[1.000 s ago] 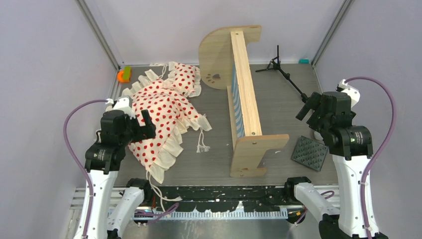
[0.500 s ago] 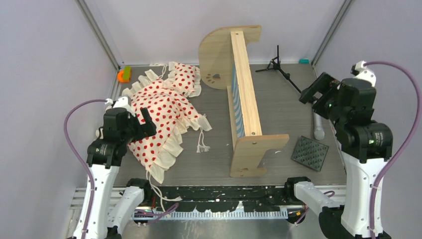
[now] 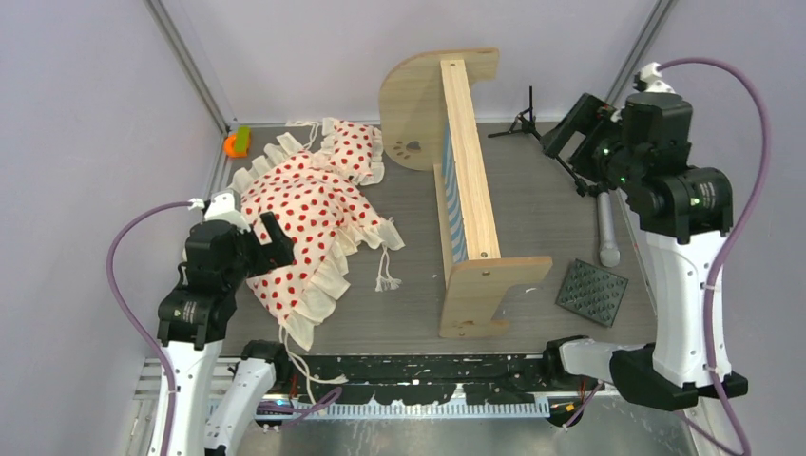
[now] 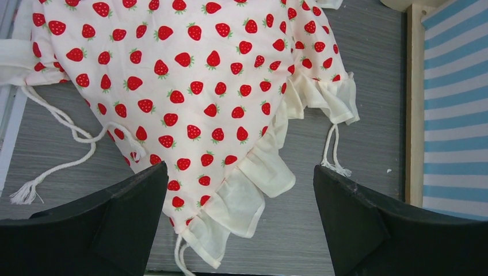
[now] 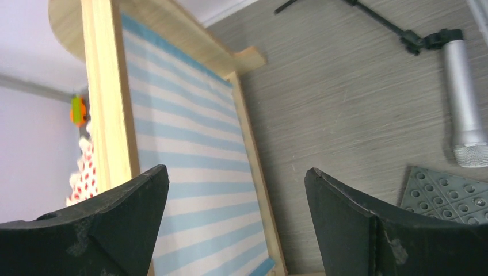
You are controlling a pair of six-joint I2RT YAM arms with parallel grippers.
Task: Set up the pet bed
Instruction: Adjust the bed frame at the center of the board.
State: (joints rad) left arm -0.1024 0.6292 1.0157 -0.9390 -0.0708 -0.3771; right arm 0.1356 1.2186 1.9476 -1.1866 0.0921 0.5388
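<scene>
The pet bed (image 3: 468, 190) lies tipped on its side in the middle of the table, a light-wood frame with rounded end boards. Its blue-white striped mattress (image 5: 184, 155) faces right. The cream, red-dotted ruffled bedding (image 3: 314, 218) is spread flat to the left of it, with a matching pillow (image 3: 354, 150) behind. My left gripper (image 3: 274, 243) hovers open over the bedding's left middle part, with nothing between its fingers. My right gripper (image 3: 567, 157) is raised at the back right, open and empty. In the right wrist view it (image 5: 236, 171) looks down on the mattress edge.
A black tripod stand (image 3: 532, 128) lies at the back right, with a silver microphone (image 3: 606, 233) beside it. A dark studded square mat (image 3: 591, 292) sits at the near right. An orange-green toy (image 3: 236, 142) rests in the back left corner. Loose cords (image 4: 63, 164) trail from the bedding.
My right arm has risen and swung toward the back, uncovering the microphone. My left arm has barely moved. Both grippers stayed open.
</scene>
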